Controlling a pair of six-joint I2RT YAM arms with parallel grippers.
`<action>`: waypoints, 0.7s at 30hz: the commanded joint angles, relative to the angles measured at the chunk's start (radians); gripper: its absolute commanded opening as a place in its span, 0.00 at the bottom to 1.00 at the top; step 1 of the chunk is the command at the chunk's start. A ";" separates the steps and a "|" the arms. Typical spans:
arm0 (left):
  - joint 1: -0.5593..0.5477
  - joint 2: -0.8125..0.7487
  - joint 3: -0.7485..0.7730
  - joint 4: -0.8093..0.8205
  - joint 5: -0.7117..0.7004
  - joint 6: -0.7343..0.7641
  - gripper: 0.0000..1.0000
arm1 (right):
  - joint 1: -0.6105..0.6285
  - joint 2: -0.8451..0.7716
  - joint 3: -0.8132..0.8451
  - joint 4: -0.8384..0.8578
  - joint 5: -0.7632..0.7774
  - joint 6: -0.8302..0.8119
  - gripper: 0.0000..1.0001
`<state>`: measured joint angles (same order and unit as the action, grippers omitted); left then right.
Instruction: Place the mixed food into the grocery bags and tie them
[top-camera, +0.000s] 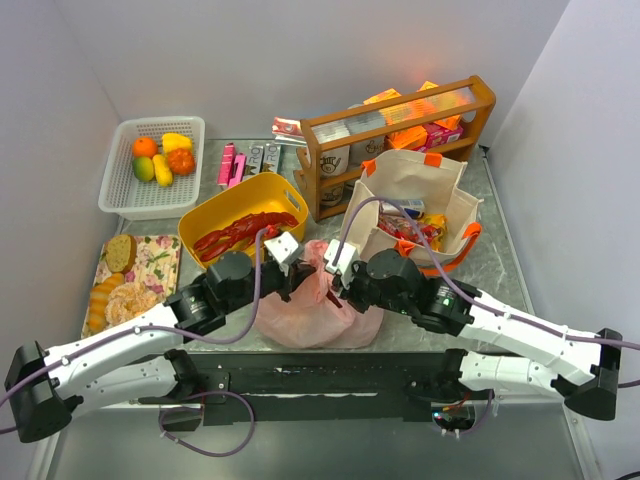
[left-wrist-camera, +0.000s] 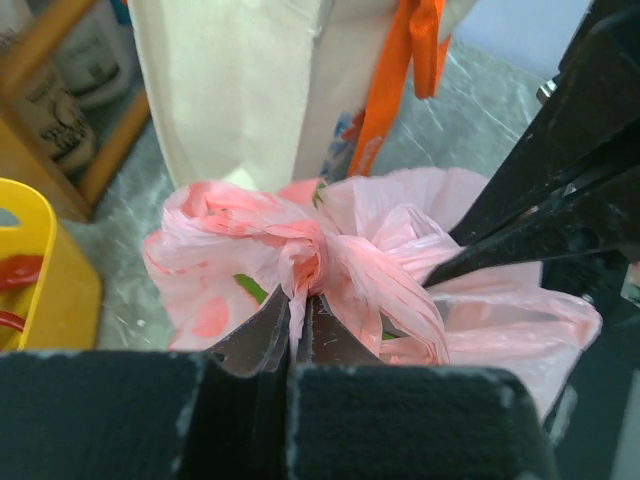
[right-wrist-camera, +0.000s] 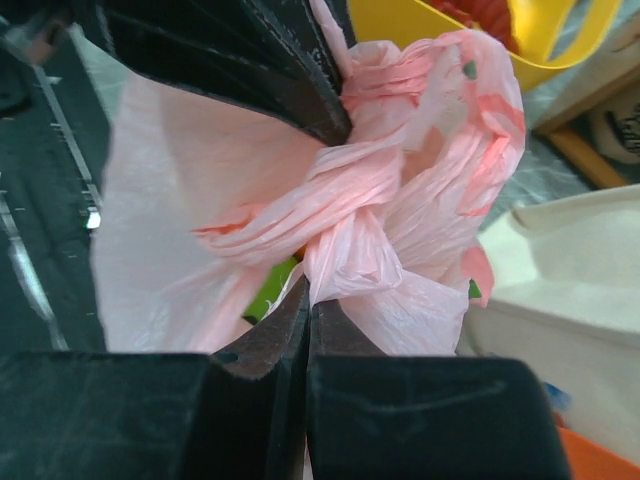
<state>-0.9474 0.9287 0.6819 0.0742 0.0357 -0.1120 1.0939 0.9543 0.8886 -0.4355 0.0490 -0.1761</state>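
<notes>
A: Left gripper (left-wrist-camera: 298, 318) state?
B: Clamping fully closed on knotted plastic of the pink bag (top-camera: 300, 318). Right gripper (right-wrist-camera: 308, 312) pinching it too, fully closed.
A: Bag location?
B: Sitting between both arms, just beside the tote (top-camera: 415, 185).

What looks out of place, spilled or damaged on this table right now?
Nothing is spilled or broken. The thin pink plastic bag is knotted at the top, with the left end effector and right end effector both shut on it. Beyond it, the cream canvas tote with orange handles sags open, not yet tied.
</notes>
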 joint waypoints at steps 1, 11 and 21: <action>-0.013 -0.044 -0.074 0.120 -0.289 0.136 0.01 | 0.000 -0.038 0.052 -0.072 -0.132 0.064 0.00; -0.068 -0.025 -0.176 0.217 -0.252 0.175 0.01 | -0.029 -0.060 0.113 -0.117 -0.193 0.135 0.66; -0.085 -0.093 -0.211 0.237 -0.244 0.164 0.01 | -0.273 0.023 0.272 -0.092 -0.439 0.198 0.36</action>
<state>-1.0229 0.8833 0.4843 0.2493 -0.1867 0.0406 0.8768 0.9081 1.0817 -0.5507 -0.2565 -0.0090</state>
